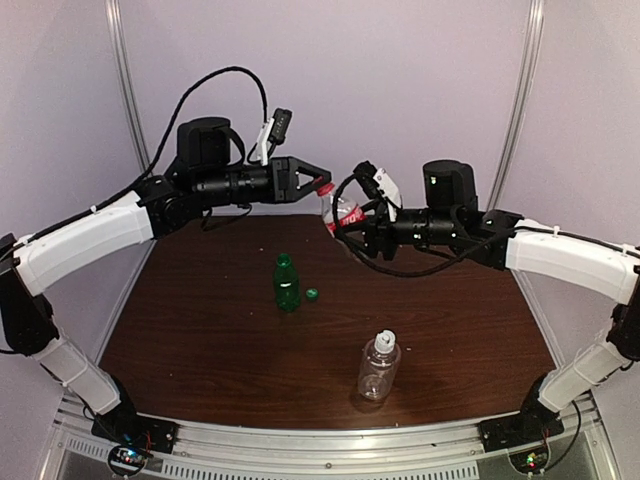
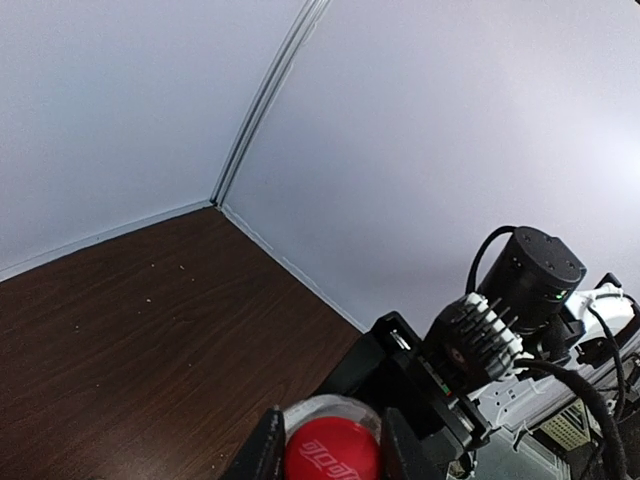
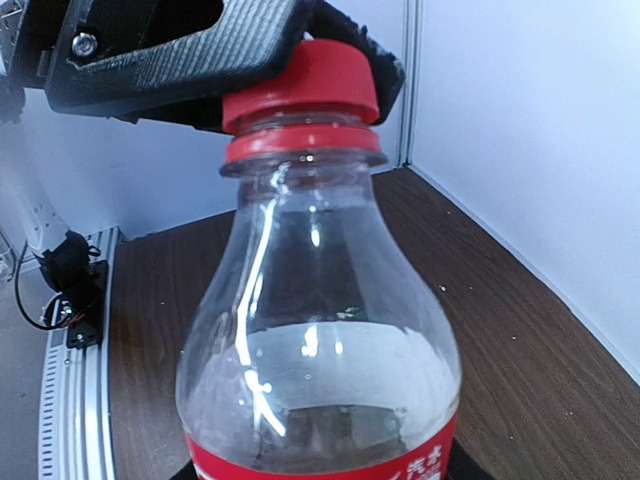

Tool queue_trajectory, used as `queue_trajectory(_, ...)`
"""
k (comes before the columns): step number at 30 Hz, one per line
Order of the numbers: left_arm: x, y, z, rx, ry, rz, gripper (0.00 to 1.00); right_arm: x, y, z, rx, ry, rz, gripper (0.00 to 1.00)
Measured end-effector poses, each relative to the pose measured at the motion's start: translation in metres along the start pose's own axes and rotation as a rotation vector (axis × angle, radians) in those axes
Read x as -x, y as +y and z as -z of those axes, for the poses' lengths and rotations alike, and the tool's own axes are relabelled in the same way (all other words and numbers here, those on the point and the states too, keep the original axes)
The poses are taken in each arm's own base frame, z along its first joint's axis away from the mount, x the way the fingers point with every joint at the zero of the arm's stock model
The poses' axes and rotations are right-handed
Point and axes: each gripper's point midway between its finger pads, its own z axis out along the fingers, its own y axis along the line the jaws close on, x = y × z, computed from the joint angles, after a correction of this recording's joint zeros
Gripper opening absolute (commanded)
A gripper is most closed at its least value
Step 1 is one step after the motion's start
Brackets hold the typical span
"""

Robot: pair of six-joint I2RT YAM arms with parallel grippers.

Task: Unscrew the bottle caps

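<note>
The red cap [image 3: 300, 85], glossy hard plastic, sits on the neck of the short clear bottle [image 3: 320, 330], which is held above the far side of the dark wood-grain counter [image 1: 200, 320]. Your left tool [image 1: 322, 184] is clamped on that cap. The right tool [image 1: 350, 222] grips the smooth, red-labelled body. The bottle's long axis tilts neck-first toward the left tool, so I'd judge the twist turns about that line.

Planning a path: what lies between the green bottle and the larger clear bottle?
Top view: only the green cap, beside the green bottle; otherwise bare table up to the larger clear bottle.
</note>
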Motion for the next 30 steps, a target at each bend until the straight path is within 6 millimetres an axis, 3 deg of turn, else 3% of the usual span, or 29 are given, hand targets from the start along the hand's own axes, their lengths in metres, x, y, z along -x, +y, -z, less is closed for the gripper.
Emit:
queue_trajectory(7, -0.005, 0.013, -0.009, 0.035, 0.002, 0.034, 0.32, -0.01, -0.012, -0.001, -0.072, 0.025, 0.029, 0.45)
queue_trajectory(16, 0.0, 0.009, -0.003, 0.014, -0.008, -0.046, 0.74, -0.016, -0.007, 0.001, -0.01, 0.043, 0.015, 0.45)
queue_trajectory(19, 0.006, -0.004, 0.006, -0.042, -0.016, -0.109, 0.84, -0.018, 0.004, 0.002, 0.063, 0.048, 0.008, 0.46)
queue_trajectory(24, 0.006, -0.035, 0.017, -0.196, 0.003, -0.223, 0.92, -0.021, 0.029, 0.006, 0.207, 0.057, -0.002, 0.48)
queue_trajectory(30, -0.009, -0.061, 0.026, -0.364, 0.056, -0.313, 0.93, -0.005, 0.06, 0.017, 0.397, 0.024, -0.02, 0.5)
